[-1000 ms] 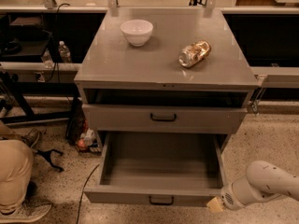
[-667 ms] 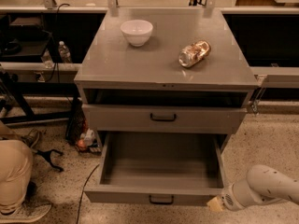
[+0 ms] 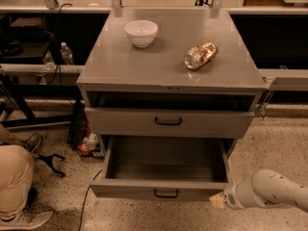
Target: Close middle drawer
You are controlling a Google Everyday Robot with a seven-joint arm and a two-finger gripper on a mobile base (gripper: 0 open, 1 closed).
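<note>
The middle drawer (image 3: 139, 189) sits low in the middle of the frame, pulled far out. Inside its deep tray I see only plain grey floor. Its little black handle (image 3: 166, 193) is on the low front. The gripper (image 3: 217, 201) is at the lower right, just beside the drawer's right front corner (I cannot tell if it is open or closed). Above, the taller drawer (image 3: 168, 122) looks pushed in. On the desk (image 3: 159, 69) stand a white bowl (image 3: 141, 32) and a shiny can (image 3: 200, 55) lying down.

Matt grey metal middle drawer (image 3: 129, 190), glossy white bowl (image 3: 141, 32), smooth pale plastic gripper (image 3: 217, 201) at the drawer's front-right corner.
</note>
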